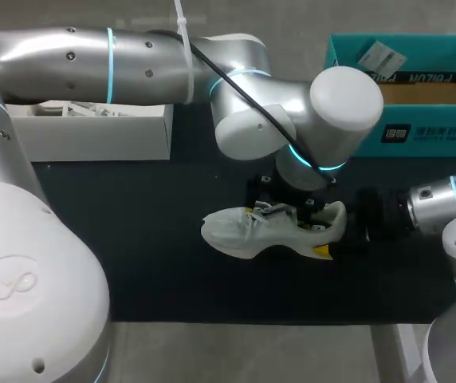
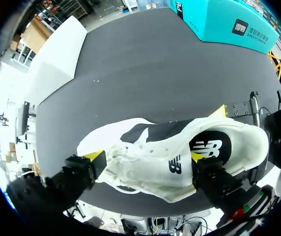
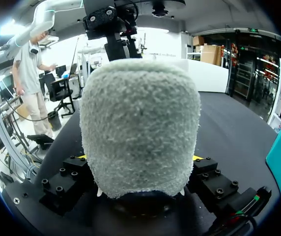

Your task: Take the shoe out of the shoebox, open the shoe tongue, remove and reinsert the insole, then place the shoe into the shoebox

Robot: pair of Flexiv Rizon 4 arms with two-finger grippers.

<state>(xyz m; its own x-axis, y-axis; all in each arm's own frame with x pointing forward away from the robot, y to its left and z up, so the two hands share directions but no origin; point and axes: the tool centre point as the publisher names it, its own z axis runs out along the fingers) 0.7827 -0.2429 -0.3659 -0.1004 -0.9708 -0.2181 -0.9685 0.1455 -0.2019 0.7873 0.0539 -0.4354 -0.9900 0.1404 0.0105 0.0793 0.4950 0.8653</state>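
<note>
Black table mat: white mesh sneaker, heel pinched by right gripper, apparently for steadying; left gripper spread above it.

Open table runs from the shoe to the left edge and the near left corner. At the far edge stand a white box, left, and the teal shoebox, right corner. The left gripper covers the shoe from above, and the right gripper blocks its heel side.
</note>
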